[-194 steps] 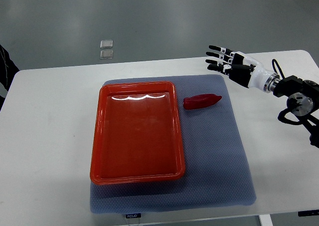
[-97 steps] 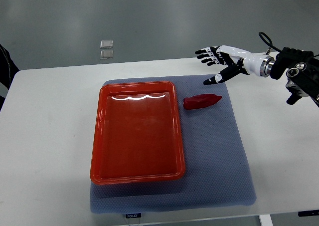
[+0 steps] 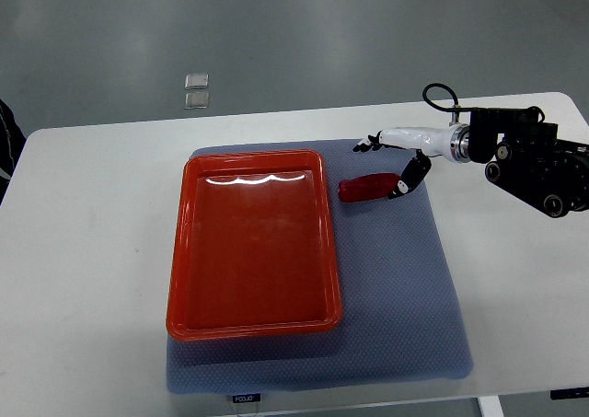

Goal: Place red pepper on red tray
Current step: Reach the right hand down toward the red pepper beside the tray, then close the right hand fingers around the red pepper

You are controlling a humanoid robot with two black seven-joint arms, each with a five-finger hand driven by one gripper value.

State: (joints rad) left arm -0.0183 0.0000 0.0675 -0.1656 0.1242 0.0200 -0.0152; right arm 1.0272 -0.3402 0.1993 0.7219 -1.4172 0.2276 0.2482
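Note:
A red pepper (image 3: pixel 367 188) lies on the grey mat (image 3: pixel 405 279) just right of the red tray (image 3: pixel 253 243), which is empty. My right hand (image 3: pixel 391 164) reaches in from the right and is down over the pepper's right end. Its fingers are spread, with the thumb (image 3: pixel 409 179) on the near side of the pepper's tip and the other fingers (image 3: pixel 370 144) on the far side. The pepper still rests on the mat. The left arm does not show.
The mat lies on a white table (image 3: pixel 83 251). Two small clear packets (image 3: pixel 196 89) lie on the floor beyond the table's far edge. A dark shape (image 3: pixel 7 141) shows at the left edge.
My right hand has moved left and down from above the mat's far right corner to the pepper's right end, turning its palm downward. The pepper and tray have not moved.

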